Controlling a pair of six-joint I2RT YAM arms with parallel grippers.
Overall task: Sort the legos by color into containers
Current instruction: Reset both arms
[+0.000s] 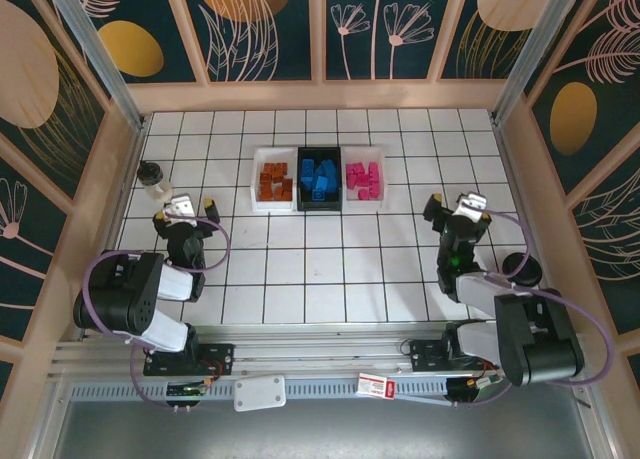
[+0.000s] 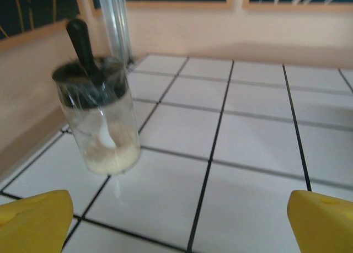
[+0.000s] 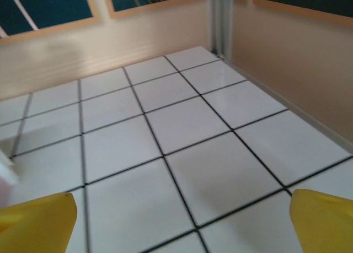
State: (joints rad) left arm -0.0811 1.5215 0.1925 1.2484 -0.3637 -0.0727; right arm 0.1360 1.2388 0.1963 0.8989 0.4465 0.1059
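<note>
My left hand [image 1: 186, 205] and right hand [image 1: 455, 205] hang released and empty, the bricks [image 1: 320, 179] sorted in the trays [image 1: 257, 191] at the far middle, but a careless swing left could topple the jar [image 2: 99, 120] nearby.

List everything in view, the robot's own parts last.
orange-brown legos: a pile, orange-brown, in the left white tray
blue legos: a pile, blue, in the black tray, middle of the row
pink legos: a pile, magenta, in the right white tray
jar: one, clear with dark lid, pale powder inside, far left
table: one, white tiles, dark lines
left gripper: one, yellow tips, jaws open, near the jar
right gripper: one, yellow tips, jaws open, over tiles at right
</note>
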